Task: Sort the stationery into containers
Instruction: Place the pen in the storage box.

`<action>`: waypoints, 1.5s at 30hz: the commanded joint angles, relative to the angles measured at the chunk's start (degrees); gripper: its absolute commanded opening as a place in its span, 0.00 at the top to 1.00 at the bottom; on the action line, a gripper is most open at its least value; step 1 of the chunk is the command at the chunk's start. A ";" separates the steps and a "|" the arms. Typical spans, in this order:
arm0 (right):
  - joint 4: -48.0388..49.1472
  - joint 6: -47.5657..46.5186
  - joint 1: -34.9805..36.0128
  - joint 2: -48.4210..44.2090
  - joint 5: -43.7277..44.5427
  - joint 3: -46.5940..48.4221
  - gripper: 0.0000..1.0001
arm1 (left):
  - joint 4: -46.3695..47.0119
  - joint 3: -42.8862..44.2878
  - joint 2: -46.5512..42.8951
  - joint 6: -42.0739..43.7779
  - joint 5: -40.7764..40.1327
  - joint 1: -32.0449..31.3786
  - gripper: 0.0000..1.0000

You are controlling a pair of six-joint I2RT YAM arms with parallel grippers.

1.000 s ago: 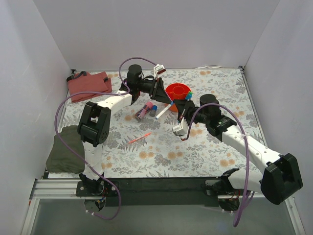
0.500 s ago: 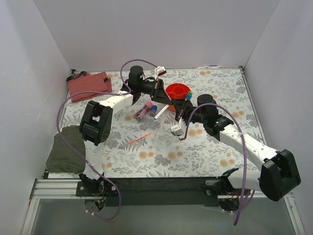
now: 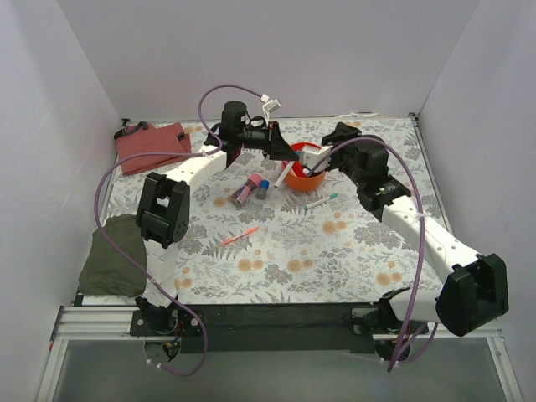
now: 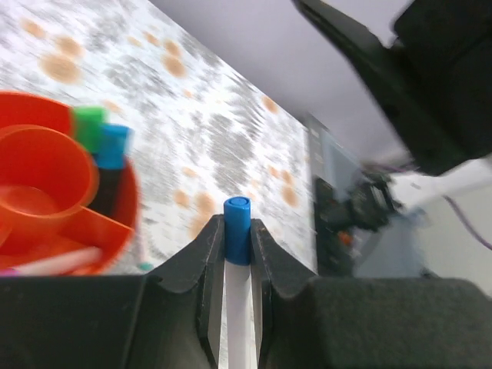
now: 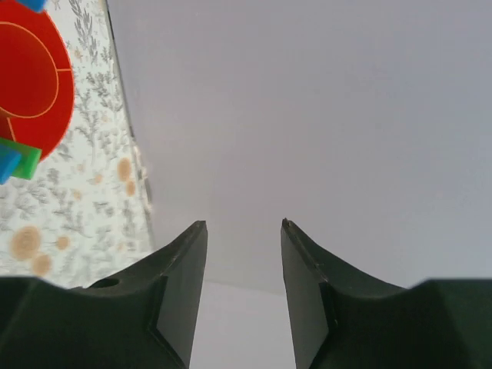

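A floral cloth (image 3: pixel 335 251) covers the table, between plain white walls. The left gripper (image 4: pixel 237 226) is closed on a white felt-tip (image 4: pixel 237 209) with a blue cap, just beside the orange cup (image 4: pixel 129 196). The right gripper (image 5: pixel 244 224) is wide open and empty, near the cup.

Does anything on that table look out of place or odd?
Yes: a thin white pen lies loose on the flowered mat just beside the orange cup, not in it, while the right claw stands open and empty.
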 commanded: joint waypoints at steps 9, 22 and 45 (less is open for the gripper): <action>-3.83 30.80 -3.01 5.58 13.76 7.52 0.46 | 31.63 -7.32 0.20 1.45 -32.87 -1.11 1.00; -3.92 32.48 -3.62 6.38 14.72 6.47 0.47 | 41.29 -11.18 2.58 0.66 -42.80 -6.20 1.00; -3.83 32.83 -7.23 7.86 12.27 4.62 0.47 | 52.64 -21.73 3.19 8.83 -48.08 -7.17 0.95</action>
